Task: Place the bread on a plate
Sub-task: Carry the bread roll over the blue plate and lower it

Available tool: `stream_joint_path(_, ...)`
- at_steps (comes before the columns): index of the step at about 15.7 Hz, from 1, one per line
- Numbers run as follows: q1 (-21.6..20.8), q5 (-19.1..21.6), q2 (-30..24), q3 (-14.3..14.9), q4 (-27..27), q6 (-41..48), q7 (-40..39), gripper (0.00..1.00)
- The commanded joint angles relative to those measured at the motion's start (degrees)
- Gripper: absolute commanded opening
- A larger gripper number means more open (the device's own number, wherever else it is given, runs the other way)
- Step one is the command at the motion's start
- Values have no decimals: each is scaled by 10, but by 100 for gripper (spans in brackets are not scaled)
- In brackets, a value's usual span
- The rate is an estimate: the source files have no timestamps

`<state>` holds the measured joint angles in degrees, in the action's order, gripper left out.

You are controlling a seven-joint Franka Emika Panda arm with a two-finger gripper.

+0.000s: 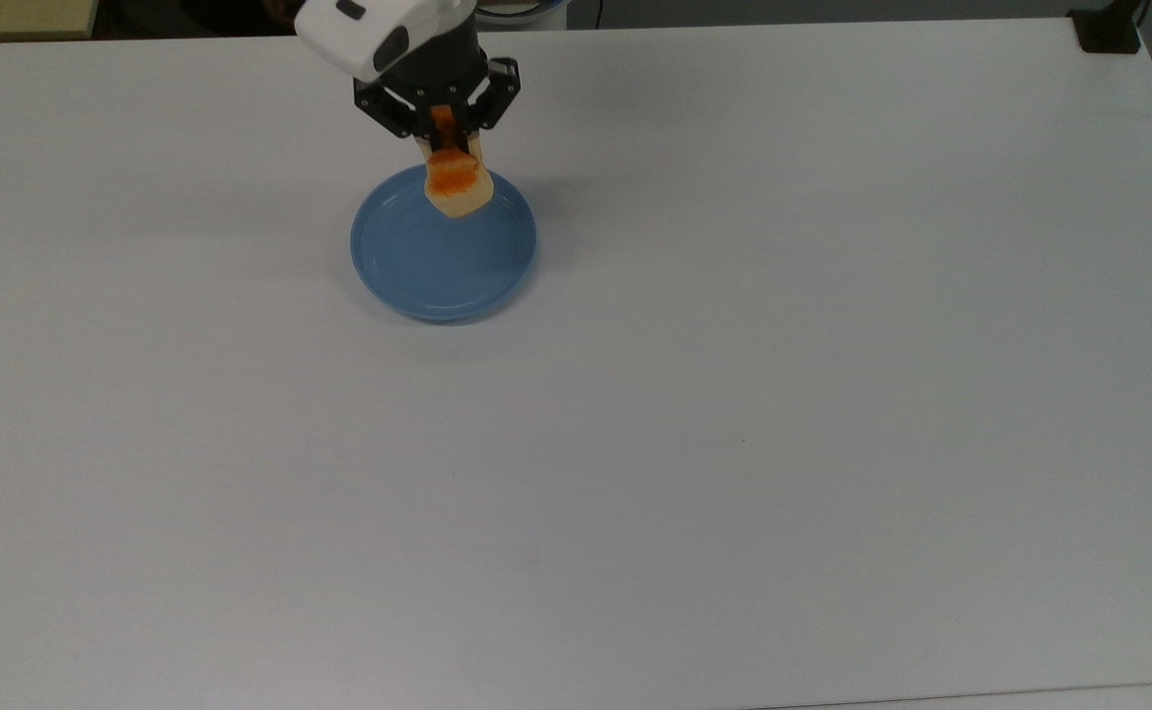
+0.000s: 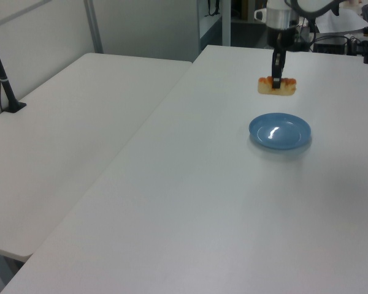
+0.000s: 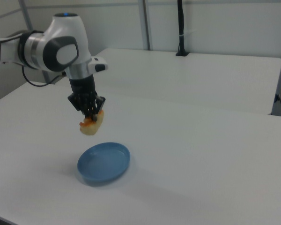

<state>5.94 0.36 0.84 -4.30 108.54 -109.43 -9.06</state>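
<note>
Bread (image 3: 91,125) hangs clamped between the gripper's (image 3: 93,118) 2 fingers (image 1: 435,144), lifted clear of the white tabletop (image 1: 734,394). Below it, in the right view, the blue plate (image 3: 104,162) lies flat, not touching it.

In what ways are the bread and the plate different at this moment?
The bread is oblong, cream with an orange-brown top; the plate is round and plain light blue. The bread hangs in the air, held by the gripper; the plate lies flat on the white table. The plate is wider.
</note>
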Motion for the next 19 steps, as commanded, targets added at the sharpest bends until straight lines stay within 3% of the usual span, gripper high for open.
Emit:
stream_joint_path(1, -5, -1, -6, 8, 68, -64, 14, 21)
stream_joint_path(6, -1, -62, 50, 8, 104, -136, 51, 21)
stream_joint_path(13, 4, -85, 68, 8, 125, -170, 61, 24)
stream_joint_path(15, 6, -85, 65, 8, 124, -168, 61, 68)
stream_joint_path(16, 6, -86, 65, 8, 124, -168, 66, 79)
stream_joint_path(19, 5, -96, 65, 8, 124, -167, 84, 88)
